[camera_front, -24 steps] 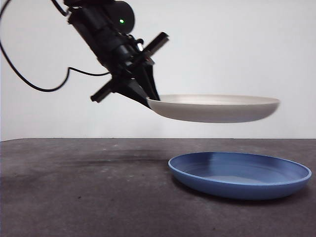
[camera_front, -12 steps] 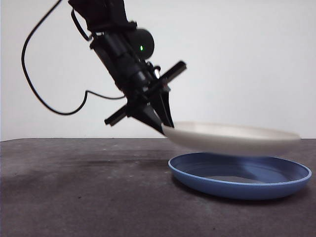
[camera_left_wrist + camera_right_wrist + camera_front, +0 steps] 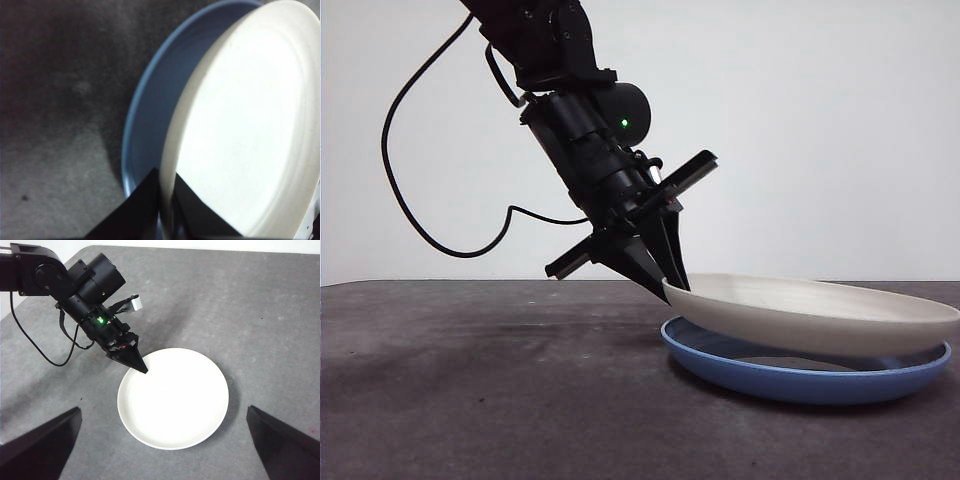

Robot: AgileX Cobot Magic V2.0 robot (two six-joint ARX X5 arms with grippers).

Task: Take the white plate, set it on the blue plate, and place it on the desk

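Observation:
My left gripper [image 3: 672,286] is shut on the near-left rim of the white plate [image 3: 820,315]. The plate sits slightly tilted on top of the blue plate [image 3: 790,380], with the gripped side a little higher. In the left wrist view my jaws pinch the white plate's rim [image 3: 245,130], and the blue plate [image 3: 147,115] shows beneath and beside it. The right wrist view looks down from high up on the white plate [image 3: 175,400] and the left gripper [image 3: 141,369]; the blue plate is hidden under the white one there. My right gripper [image 3: 162,412] is open and empty.
The plates rest on the right part of the dark grey desk [image 3: 470,380]. A black cable [image 3: 430,235] loops from the left arm, above the desk's left side. The desk's rounded far corner [image 3: 95,250] shows in the right wrist view.
My left gripper has moved down and to the right with the white plate, from well above the blue plate to resting on it.

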